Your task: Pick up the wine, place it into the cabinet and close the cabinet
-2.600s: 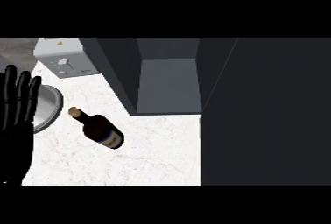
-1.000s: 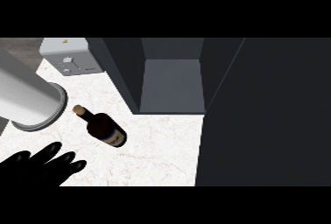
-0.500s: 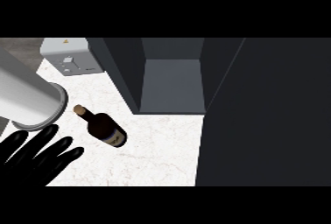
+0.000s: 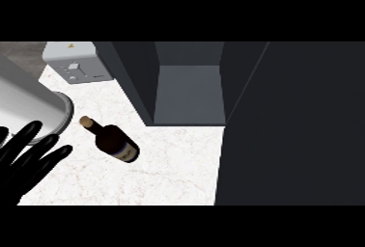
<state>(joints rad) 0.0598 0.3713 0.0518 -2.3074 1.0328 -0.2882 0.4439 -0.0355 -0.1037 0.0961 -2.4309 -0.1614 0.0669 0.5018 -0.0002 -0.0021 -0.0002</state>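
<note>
The wine bottle (image 4: 114,142) stands upright on the white marble counter, dark glass with a pale label, cork end pointing up. My left hand (image 4: 27,161) is at the lower left, fingers straight and spread, fingertips a short way left of the bottle and not touching it. It holds nothing. The cabinet (image 4: 187,91) stands open at the top centre, its grey shelf bare. Its dark door (image 4: 292,125) fills the right side. My right hand does not show.
A large silver cylindrical pot (image 4: 28,103) stands at the left, just above my hand. A white toaster (image 4: 75,66) sits at the back left. Bare counter (image 4: 171,169) lies in front of the cabinet.
My left hand has moved up and to the left. The bottle and the cabinet door have not moved.
</note>
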